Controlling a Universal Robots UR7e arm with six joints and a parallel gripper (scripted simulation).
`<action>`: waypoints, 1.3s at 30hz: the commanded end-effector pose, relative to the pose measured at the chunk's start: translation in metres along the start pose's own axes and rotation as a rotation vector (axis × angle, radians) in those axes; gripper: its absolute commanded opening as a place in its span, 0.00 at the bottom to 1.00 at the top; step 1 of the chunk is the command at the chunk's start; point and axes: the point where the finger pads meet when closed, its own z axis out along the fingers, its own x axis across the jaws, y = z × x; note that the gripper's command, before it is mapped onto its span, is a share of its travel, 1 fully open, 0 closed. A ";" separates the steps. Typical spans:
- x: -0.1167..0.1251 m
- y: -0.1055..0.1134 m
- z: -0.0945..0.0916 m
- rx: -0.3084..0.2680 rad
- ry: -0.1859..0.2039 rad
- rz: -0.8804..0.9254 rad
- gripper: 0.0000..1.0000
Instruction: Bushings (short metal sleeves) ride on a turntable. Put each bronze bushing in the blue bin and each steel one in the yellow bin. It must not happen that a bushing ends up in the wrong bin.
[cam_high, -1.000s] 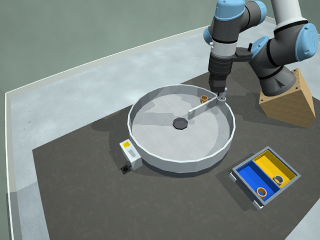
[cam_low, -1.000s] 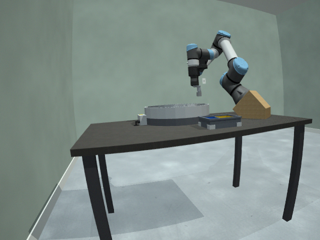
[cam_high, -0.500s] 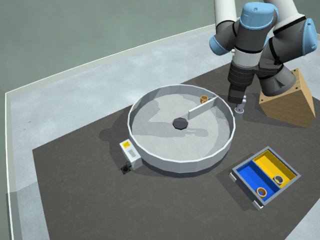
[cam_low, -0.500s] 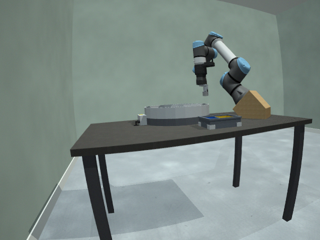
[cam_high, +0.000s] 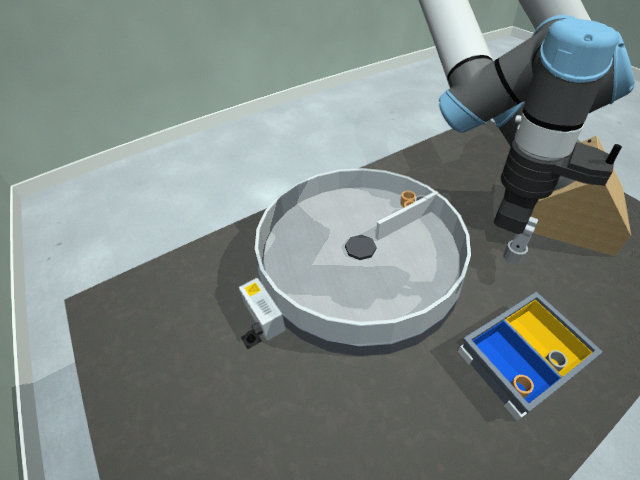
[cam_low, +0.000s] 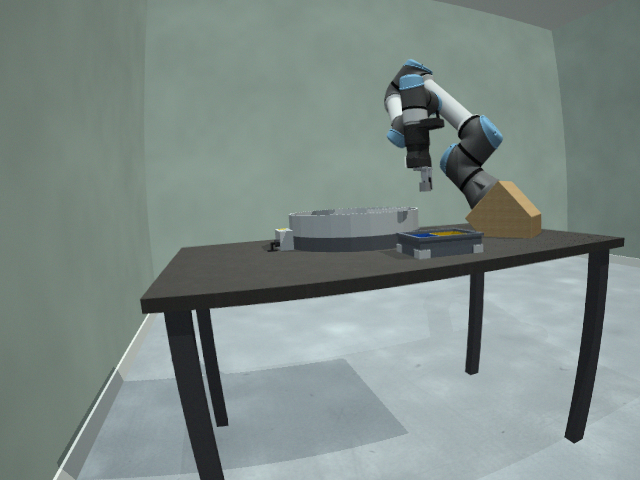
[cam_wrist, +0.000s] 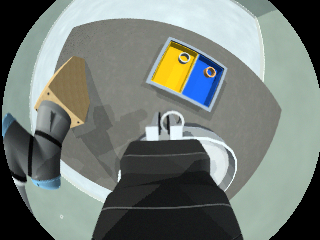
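Observation:
My gripper (cam_high: 518, 246) is shut on a grey steel bushing (cam_high: 515, 253) and holds it high in the air, right of the turntable (cam_high: 361, 255) and beyond the bins. It also shows in the exterior view (cam_low: 424, 184) and in the wrist view (cam_wrist: 172, 122). A bronze bushing (cam_high: 408, 197) lies on the turntable at its far side, against the white fence (cam_high: 406, 215). The blue bin (cam_high: 511, 358) holds a bronze bushing (cam_high: 523, 384). The yellow bin (cam_high: 549, 336) holds a steel bushing (cam_high: 557, 359).
A wooden wedge base (cam_high: 589, 211) carries the arm at the table's far right. A small white control box (cam_high: 261, 306) with a yellow label sits at the turntable's near left. A black hub (cam_high: 360, 246) marks the turntable's centre.

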 end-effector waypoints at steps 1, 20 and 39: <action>0.010 -0.022 0.002 -0.019 -0.010 0.086 0.00; 0.027 -0.077 0.003 -0.020 -0.009 0.290 0.00; 0.026 -0.076 0.033 -0.019 -0.008 0.289 0.00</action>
